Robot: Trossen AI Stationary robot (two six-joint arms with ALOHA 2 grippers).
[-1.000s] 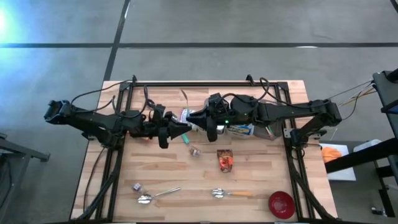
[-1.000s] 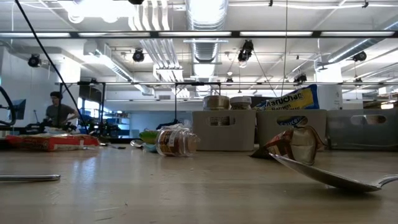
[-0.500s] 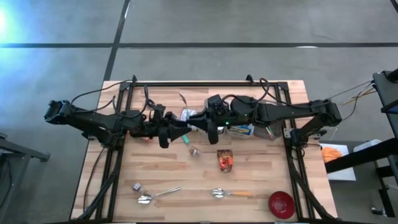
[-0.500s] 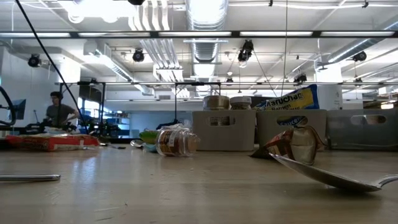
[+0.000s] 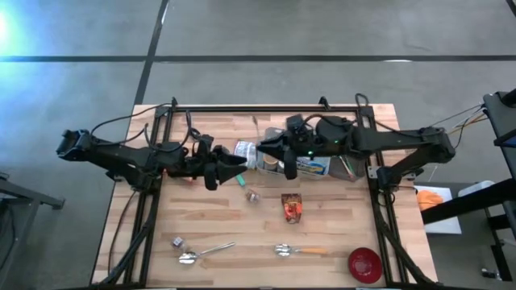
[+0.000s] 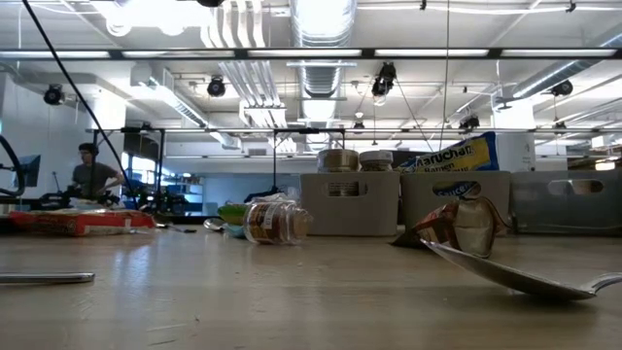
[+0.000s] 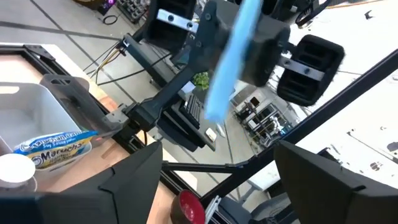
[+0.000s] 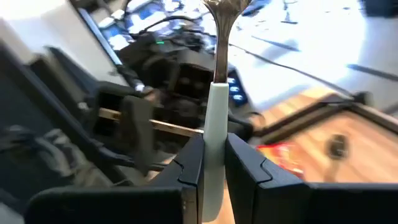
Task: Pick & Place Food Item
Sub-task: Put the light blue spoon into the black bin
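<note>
Our right gripper is clamped on the pale blue handle of a metal utensil, held in the air over the back middle of the table. The left gripper faces it with its jaws wide apart and empty. We judge the utensil light, stiff and smooth, so it is apt to swivel in a pinch. A hold at mid-handle, as here, looks sound. No food is held: the red snack packet lies on the table, and it looks crinkly and soft, best taken by an edge. Both wrist views show the clamp. The high view alone places both arms. The low view shows neither gripper, though it shows a glass jar on its side.
</note>
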